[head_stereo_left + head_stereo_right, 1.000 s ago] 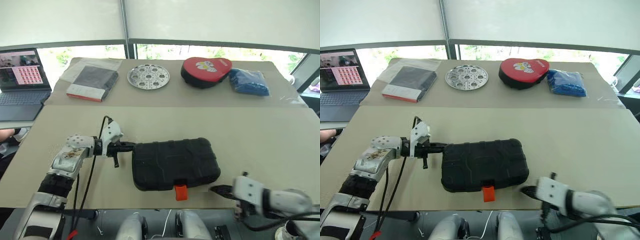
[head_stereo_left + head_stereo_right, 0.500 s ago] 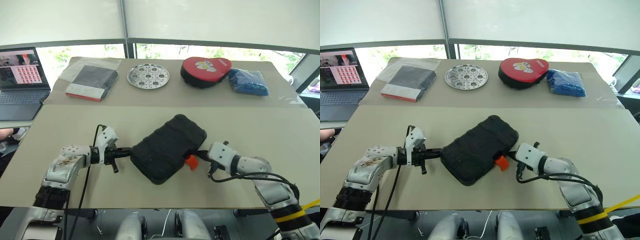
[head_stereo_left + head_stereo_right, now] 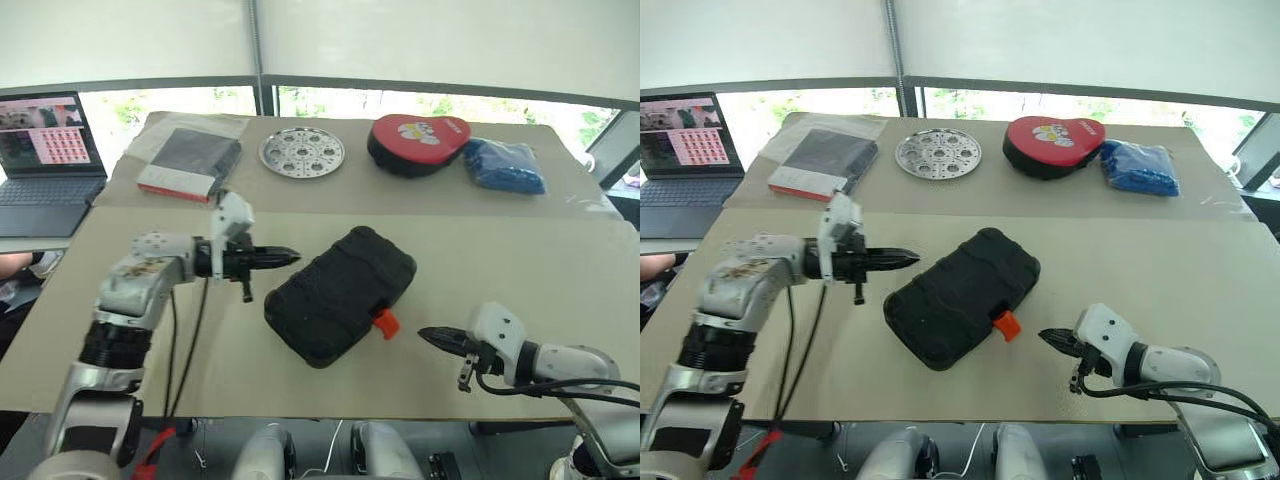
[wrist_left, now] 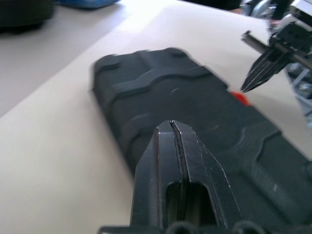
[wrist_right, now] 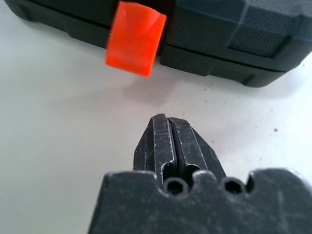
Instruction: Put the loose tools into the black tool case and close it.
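The black tool case lies closed and slanted on the near table, its orange latch pointing toward the front right. My left gripper is shut and hovers above the table just left of the case's far corner, clear of it. My right gripper is shut and empty, low over the table a short gap to the right of the latch. In the left wrist view the case lies just past my shut fingertips. The loose tools are out of view.
A laptop stands to the left of the tables; on the far table are a flat dark book, a round metal plate, a red-topped black pouch and a blue bundle. The near table's front edge runs just below my right gripper.
The case, square to the front edge a second ago, has been swung onto a slant. Since then my left gripper has risen off it and my right gripper has pulled back from the latch.
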Controlling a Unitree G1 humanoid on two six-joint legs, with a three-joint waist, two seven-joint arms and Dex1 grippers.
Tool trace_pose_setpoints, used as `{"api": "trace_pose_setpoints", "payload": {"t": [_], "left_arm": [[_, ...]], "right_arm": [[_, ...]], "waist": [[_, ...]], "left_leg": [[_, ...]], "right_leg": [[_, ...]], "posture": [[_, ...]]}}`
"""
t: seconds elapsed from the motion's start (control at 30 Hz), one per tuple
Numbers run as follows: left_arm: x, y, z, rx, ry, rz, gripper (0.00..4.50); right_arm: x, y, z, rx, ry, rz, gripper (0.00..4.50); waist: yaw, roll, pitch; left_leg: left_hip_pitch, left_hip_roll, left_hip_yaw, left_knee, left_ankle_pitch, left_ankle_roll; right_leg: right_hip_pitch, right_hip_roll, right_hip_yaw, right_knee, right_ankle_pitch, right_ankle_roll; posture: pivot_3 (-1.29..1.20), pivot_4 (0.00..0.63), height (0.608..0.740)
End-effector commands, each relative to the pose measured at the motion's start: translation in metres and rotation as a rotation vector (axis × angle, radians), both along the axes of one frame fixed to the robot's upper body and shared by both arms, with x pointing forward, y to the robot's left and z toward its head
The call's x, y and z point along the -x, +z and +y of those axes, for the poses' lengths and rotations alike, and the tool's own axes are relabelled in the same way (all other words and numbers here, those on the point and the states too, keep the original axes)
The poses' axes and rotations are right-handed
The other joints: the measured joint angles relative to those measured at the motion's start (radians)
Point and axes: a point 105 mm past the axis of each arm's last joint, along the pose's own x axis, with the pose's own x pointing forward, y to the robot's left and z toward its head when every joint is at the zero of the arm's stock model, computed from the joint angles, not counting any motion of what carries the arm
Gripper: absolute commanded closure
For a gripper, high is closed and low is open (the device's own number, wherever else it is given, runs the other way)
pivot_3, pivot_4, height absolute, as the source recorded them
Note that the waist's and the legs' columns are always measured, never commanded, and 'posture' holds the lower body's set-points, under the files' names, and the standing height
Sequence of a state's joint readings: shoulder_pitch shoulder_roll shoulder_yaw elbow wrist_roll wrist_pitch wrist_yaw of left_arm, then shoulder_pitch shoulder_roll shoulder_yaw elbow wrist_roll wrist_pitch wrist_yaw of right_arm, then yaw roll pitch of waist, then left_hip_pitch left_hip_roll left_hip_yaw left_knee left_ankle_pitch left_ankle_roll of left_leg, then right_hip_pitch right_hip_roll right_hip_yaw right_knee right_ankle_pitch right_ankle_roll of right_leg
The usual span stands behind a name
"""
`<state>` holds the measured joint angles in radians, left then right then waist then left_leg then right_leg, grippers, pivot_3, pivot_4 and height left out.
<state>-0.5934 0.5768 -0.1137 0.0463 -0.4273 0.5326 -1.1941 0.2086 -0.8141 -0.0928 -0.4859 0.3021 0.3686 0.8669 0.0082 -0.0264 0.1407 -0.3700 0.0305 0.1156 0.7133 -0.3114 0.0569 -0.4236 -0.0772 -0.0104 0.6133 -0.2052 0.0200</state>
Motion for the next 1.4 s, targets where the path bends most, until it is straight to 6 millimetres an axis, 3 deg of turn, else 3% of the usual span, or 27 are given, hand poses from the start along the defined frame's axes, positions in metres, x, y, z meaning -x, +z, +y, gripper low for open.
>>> {"api": "trace_pose_setpoints", "payload": {"t": [0.03,0.4,0.9,1.17,1.4], "left_arm": [[-0.004,-0.003,-0.012,-0.042,-0.034,-0.054,4.5],[-0.007,-0.015,-0.034,-0.057,-0.05,-0.051,4.5],[0.0,-0.041,-0.028,-0.151,-0.063,-0.007,4.5],[0.003,-0.046,-0.031,-0.159,-0.077,-0.003,4.5],[0.005,-0.048,-0.029,-0.163,-0.074,0.006,4.5]], "right_arm": [[0.008,-0.009,0.006,0.014,-0.014,0.087,4.47],[-0.013,-0.008,0.035,0.002,-0.001,0.0,4.47],[-0.023,0.015,0.056,-0.018,0.063,-0.046,4.47],[-0.034,-0.005,0.047,0.078,0.019,0.029,4.47],[-0.023,0.021,0.027,0.021,0.023,-0.06,4.47]], "waist": [[-0.002,0.0,0.0],[0.004,0.0,0.0],[0.0,0.0,0.0],[-0.001,0.0,0.0],[0.0,0.001,-0.001]], "left_leg": [[0.0,0.0,0.0,0.0,0.0,0.0],[-0.001,0.0,-0.001,0.0,-0.003,0.006],[0.0,0.0,-0.001,0.0,-0.003,0.005],[0.0,0.0,-0.001,0.0,-0.003,0.006],[0.0,0.0,0.0,0.0,-0.003,0.005]], "right_leg": [[-0.001,0.001,0.0,0.0,0.0,0.0],[-0.001,0.0,-0.001,0.0,0.0,-0.001],[-0.001,0.0,-0.001,0.0,0.0,0.0],[-0.001,0.0,-0.001,0.0,-0.001,-0.001],[0.0,0.0,-0.001,-0.001,-0.001,0.0]], "posture": [[0.0,0.15,0.74],[0.0,0.15,0.74],[0.0,0.15,0.74],[0.0,0.15,0.74],[0.0,0.15,0.74]]}}
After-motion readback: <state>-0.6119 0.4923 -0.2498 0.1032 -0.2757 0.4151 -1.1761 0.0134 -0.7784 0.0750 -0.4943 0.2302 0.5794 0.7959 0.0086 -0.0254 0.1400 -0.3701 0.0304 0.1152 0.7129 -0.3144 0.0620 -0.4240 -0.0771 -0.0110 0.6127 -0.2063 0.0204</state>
